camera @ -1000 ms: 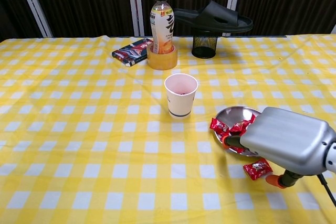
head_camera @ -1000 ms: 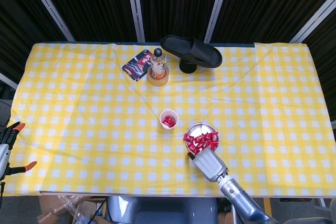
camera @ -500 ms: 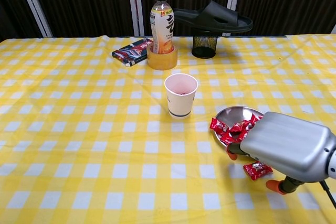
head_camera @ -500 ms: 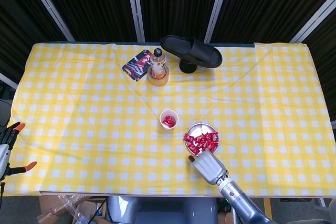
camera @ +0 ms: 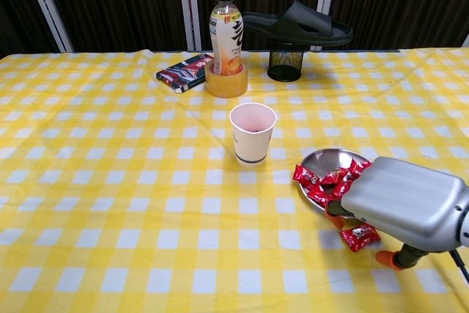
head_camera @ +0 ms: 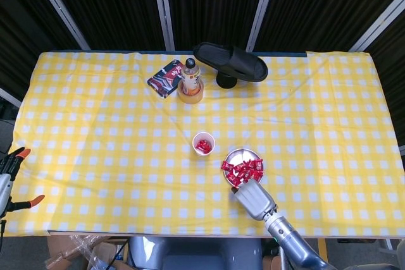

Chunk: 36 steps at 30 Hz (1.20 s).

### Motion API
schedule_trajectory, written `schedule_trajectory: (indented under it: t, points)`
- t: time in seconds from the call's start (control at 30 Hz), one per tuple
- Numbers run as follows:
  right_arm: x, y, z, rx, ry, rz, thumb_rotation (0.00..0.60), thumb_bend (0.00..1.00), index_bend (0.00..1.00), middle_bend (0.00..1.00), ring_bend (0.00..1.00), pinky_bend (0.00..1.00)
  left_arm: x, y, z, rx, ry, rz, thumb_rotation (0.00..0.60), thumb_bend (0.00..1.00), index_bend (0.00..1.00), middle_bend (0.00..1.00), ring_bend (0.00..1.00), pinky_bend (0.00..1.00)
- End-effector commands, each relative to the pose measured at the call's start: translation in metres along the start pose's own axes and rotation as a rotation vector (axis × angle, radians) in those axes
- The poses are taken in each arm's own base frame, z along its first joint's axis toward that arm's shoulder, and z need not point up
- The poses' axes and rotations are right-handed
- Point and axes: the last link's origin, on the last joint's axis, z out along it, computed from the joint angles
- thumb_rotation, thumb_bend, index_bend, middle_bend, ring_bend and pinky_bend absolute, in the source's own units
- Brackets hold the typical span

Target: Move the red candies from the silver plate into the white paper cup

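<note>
Dark curtains with pale vertical rails back a desk (head_camera: 95, 156) covered in yellow-and-white check cloth. From the head view, the white paper cup (head_camera: 204, 143) stands near the middle with some red already inside, and the silver plate (head_camera: 244, 156) sits just to its right and nearer the robot, a heap of red candies (head_camera: 242, 170) spilling over its near rim. The right hand (head_camera: 254, 198) hangs just below that rim, back upward, so its fingers are hidden. The left hand (head_camera: 9, 175) shows only as orange-tipped fingers at the frame's left edge, well apart from everything and spread around nothing. Farther back stand a bottle (head_camera: 191, 75) in a tape roll, a small packet (head_camera: 166, 78) and a black slipper (head_camera: 231, 62) resting on a mesh cup.

From the chest view, the right hand (camera: 407, 207) covers the plate's near right side; one stray candy (camera: 359, 234) lies on the cloth just under it, off the plate. Whether any fingertip pinches a wrapper cannot be told.

The candies look light, small and crinkly-wrapped, likely slippery and prone to scatter; a pinch across a wrapper's middle or a twisted end seems the surest hold. The cup is probably light enough to tip if bumped.
</note>
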Motion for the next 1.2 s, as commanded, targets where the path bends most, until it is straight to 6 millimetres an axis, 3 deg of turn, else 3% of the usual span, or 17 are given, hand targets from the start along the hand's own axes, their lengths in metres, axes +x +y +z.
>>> schedule_trajectory:
  t: [0.03,0.33,0.53,0.9,1.07,1.2]
  points:
    - [-0.001,0.0,0.0,-0.002,0.0,0.002,0.6,0.31,0.42,0.81,0.95,1.0,0.0,0.0,0.0,0.0,0.0,0.0,0.6,0.03,0.0,0.0,0.0,0.0]
    - [-0.005,0.003,0.003,-0.012,-0.006,0.008,0.6,0.32,0.46,0.81,0.95,1.0,0.0,0.0,0.0,0.0,-0.001,0.001,0.6,0.03,0.0,0.0,0.0,0.0]
    - [-0.007,0.002,0.004,-0.013,-0.008,0.011,0.6,0.4,0.54,0.81,0.95,1.0,0.0,0.0,0.0,0.0,-0.002,0.001,0.6,0.03,0.0,0.0,0.0,0.0]
    - [-0.005,0.003,0.003,-0.023,-0.01,0.012,0.6,0.45,0.56,0.81,0.95,1.0,0.0,0.0,0.0,-0.002,-0.002,0.0,0.6,0.03,0.0,0.0,0.0,0.0]
    - [0.004,0.003,-0.002,-0.021,0.008,0.002,0.6,0.45,0.56,0.81,0.95,1.0,0.0,0.0,0.0,-0.002,-0.003,0.001,0.6,0.03,0.0,0.0,0.0,0.0]
    - [0.023,0.005,-0.008,-0.021,0.054,-0.006,0.6,0.45,0.56,0.81,0.95,1.0,-0.001,0.0,0.0,-0.003,-0.004,0.001,0.6,0.03,0.0,0.0,0.0,0.0]
